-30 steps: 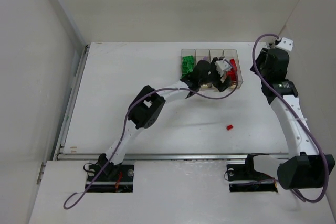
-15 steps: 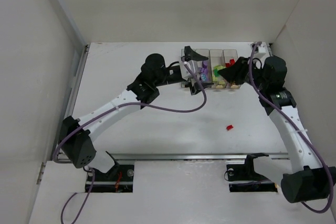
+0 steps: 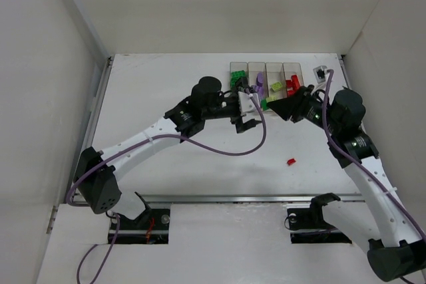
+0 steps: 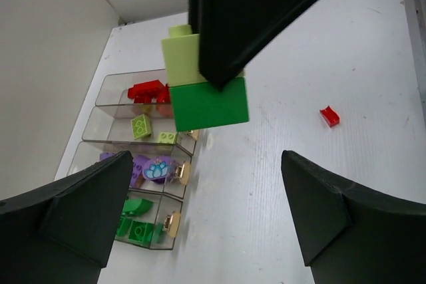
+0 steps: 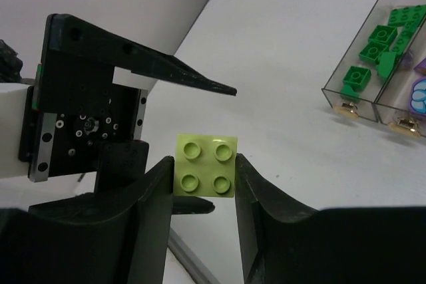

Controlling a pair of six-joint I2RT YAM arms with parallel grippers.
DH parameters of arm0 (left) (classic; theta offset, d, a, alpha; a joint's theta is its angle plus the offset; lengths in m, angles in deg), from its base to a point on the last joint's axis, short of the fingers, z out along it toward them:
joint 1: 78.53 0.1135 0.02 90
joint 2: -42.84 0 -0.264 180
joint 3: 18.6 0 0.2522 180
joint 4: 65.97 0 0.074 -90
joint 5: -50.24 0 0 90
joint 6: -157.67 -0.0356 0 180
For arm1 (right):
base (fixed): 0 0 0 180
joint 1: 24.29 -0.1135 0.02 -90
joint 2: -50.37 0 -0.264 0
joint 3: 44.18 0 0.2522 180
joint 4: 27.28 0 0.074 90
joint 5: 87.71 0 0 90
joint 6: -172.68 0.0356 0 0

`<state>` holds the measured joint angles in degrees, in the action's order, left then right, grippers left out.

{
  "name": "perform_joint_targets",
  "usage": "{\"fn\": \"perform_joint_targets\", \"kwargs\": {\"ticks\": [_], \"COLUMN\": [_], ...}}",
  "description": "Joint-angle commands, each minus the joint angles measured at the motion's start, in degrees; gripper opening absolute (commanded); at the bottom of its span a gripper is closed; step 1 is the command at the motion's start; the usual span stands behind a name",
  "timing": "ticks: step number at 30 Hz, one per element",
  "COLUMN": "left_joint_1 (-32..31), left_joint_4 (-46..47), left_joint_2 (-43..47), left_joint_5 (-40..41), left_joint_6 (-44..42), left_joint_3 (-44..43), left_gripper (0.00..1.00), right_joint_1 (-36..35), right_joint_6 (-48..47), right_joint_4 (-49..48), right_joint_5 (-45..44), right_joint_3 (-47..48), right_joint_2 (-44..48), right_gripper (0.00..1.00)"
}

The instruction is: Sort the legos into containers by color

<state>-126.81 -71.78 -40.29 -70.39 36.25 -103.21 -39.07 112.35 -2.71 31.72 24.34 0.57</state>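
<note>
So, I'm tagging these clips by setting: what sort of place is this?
Probably a robot lab test cell, not a home: a white table boxed in by plain white walls, two robot arms bolted at its near edge, and four clear bins of toy bricks.

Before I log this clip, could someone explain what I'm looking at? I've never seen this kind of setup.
Two robot arms are bolted at the near edge of a white table. One picture comes from a fixed camera above and behind them. The other two come from a camera on each wrist. At the far side stand four clear bins, holding green, purple, pale yellow-green and red toy bricks. One red brick lies loose on the table. The right pincer grips a pale yellow-green brick stacked on a green brick, near the bins. The left pincer is open and holds nothing.
</note>
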Motion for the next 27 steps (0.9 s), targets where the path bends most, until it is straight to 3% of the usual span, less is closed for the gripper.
{"fn": "perform_joint_targets", "kwargs": {"ticks": [1, 8, 14, 23, 27], "left_joint_1": [0.1, 0.1, -0.4, -0.9, -0.9], "left_joint_4": [3.1, 5.1, 5.1, 5.1, 5.6], "left_joint_2": [1.0, 0.5, -0.7, -1.3, -1.3], "left_joint_5": [1.4, -1.7, -3.2, -2.1, -1.0], "left_joint_6": [2.6, 9.4, 9.4, 9.9, 9.9], "left_joint_3": [-0.2, -1.5, -2.0, -4.2, -4.2], "left_gripper": [0.91, 0.81, 0.69, 0.68, 0.61], "right_joint_1": [-1.6, -4.3, -4.8, -4.8, -4.8], "right_joint_6": [3.8, 4.4, 4.4, 3.9, 3.9], "right_joint_4": [-3.9, -3.9, -3.9, -3.9, -3.9], "right_joint_5": [-3.5, -6.5, -7.7, -7.2, -7.2], "right_joint_3": [-1.7, -2.3, -1.8, -2.3, -2.3], "right_joint_2": [1.5, 2.3, 1.7, 1.2, 0.1], "right_gripper": [0.00, 0.00, 0.00, 0.00, 0.00]}}
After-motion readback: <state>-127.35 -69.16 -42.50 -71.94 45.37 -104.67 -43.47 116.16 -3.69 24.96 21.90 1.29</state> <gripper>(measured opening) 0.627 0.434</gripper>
